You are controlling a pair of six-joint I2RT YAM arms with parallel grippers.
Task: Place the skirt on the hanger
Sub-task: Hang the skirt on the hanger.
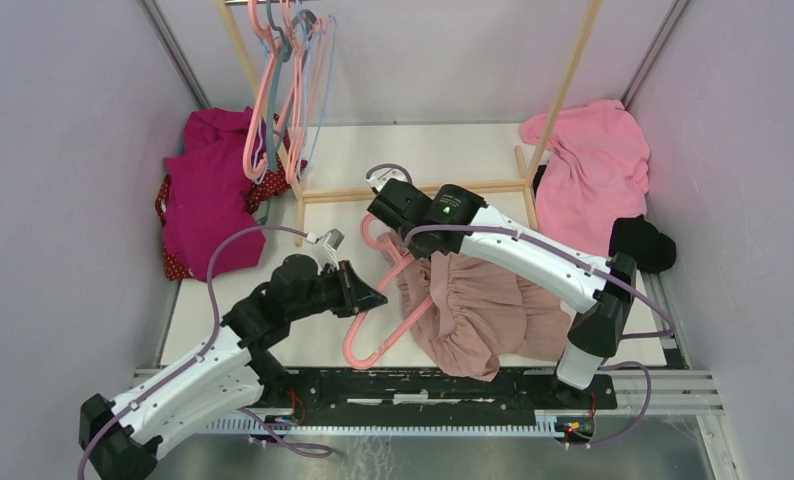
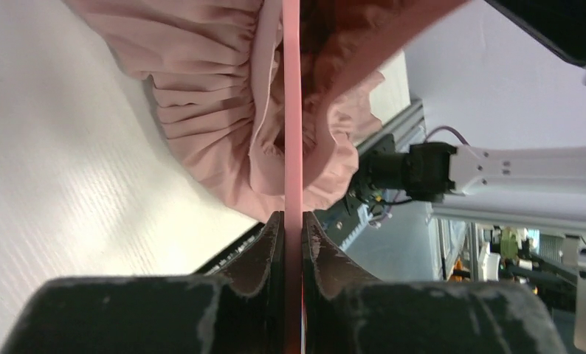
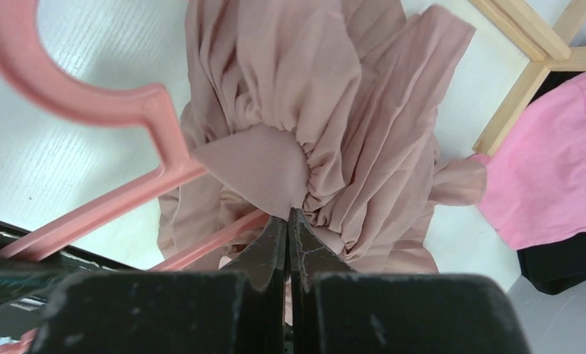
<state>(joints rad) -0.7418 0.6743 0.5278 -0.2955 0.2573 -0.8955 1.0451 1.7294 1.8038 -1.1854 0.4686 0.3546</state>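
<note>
A pink plastic hanger (image 1: pixel 373 325) is held above the white table, its hook toward the back. A dusty-pink gathered skirt (image 1: pixel 483 310) is bunched over the hanger's right side. My left gripper (image 1: pixel 373 297) is shut on the hanger's left arm; in the left wrist view its jaws (image 2: pixel 292 221) clamp the pink bar (image 2: pixel 292 133), with the skirt (image 2: pixel 201 88) beyond. My right gripper (image 1: pixel 418 250) is shut on a fold of the skirt near the hanger's neck. In the right wrist view the gripper (image 3: pixel 288 217) pinches the skirt (image 3: pixel 334 110) beside the hanger hook (image 3: pixel 69 103).
A wooden rack (image 1: pixel 413 190) stands at the back, with several hangers (image 1: pixel 283 90) on its top left. Magenta clothes (image 1: pixel 208 190) lie at the left. A bright pink garment (image 1: pixel 598 170) and a black item (image 1: pixel 641 243) lie at the right. A metal rail (image 1: pixel 423 385) runs along the front edge.
</note>
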